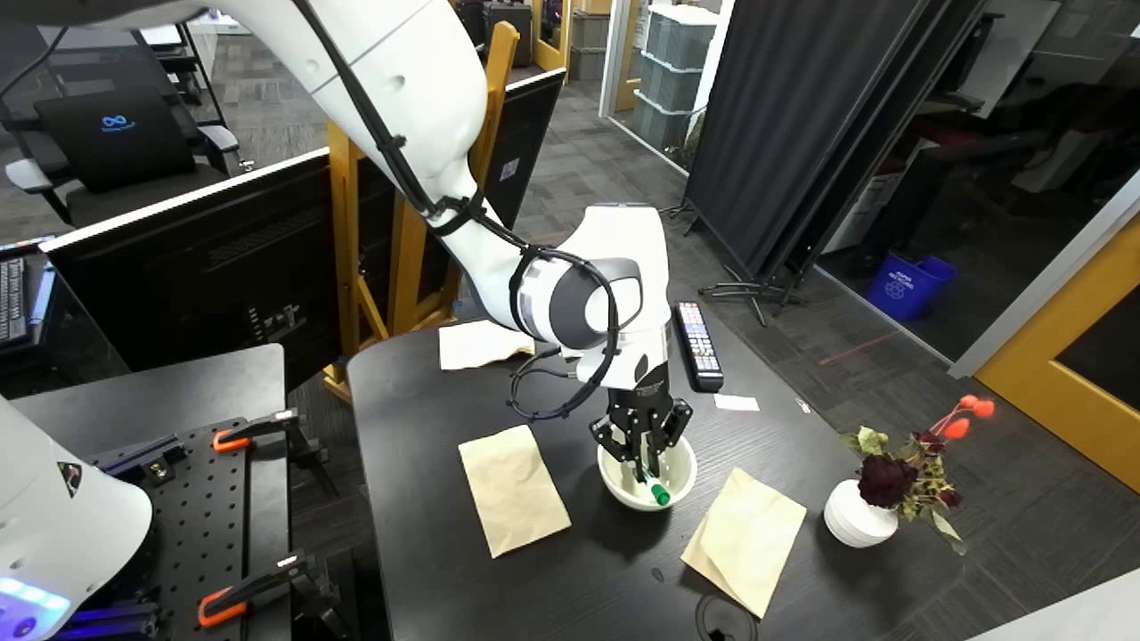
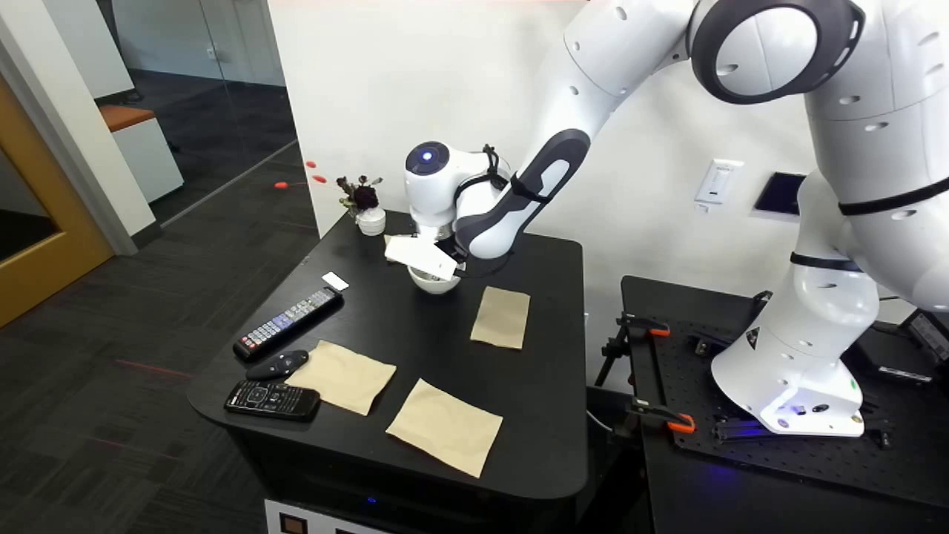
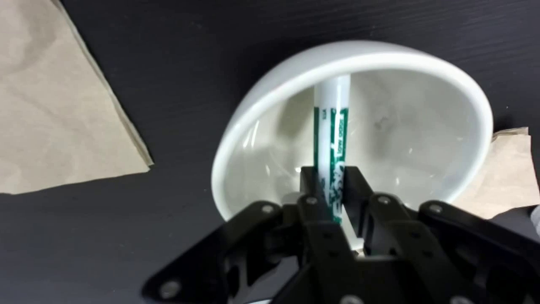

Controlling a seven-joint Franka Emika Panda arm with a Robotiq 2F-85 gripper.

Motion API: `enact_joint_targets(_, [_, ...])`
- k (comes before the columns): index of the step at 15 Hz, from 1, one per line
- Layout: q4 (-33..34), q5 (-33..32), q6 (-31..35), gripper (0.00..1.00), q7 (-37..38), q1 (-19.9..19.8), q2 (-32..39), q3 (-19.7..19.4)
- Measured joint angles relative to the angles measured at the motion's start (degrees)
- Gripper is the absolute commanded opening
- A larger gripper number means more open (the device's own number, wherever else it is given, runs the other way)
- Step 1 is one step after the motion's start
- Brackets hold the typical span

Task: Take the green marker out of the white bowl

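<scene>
The white bowl [image 1: 686,481] stands on the dark table and also shows in an exterior view [image 2: 434,284] and, from above, in the wrist view [image 3: 358,59]. The green marker [image 3: 332,139], white with green print, lies tilted inside the bowl. Its green end [image 1: 659,495] shows in an exterior view. In the wrist view the bowl's rim hides one end and my gripper hides the other. My gripper [image 3: 330,181] reaches down into the bowl, its fingers pressed on both sides of the marker. It also shows in an exterior view [image 1: 647,456]; a white arm part hides it from the opposite exterior view.
Tan paper pieces [image 1: 515,490] [image 1: 745,541] lie on both sides of the bowl, with others [image 2: 443,426] [image 2: 342,374] farther off. A long black remote [image 2: 289,323], two smaller remotes [image 2: 273,400] [image 2: 278,365] and a white flower pot [image 1: 859,515] stand near the table's edges.
</scene>
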Motion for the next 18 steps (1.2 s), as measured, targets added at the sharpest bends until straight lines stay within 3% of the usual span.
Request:
enact_joint_targets(5, [0.3, 0.1, 0.0, 0.05, -0.4, 0.2, -1.3, -0.9])
enact_joint_targets(10, [-1.1, 0.1, -1.4, 0.05, -2.8, 0.3, -7.6, -1.5])
enact_joint_targets(18, [-10.0, 0.0, -4.9, 0.05, -14.4, -1.2, -20.9, -0.8])
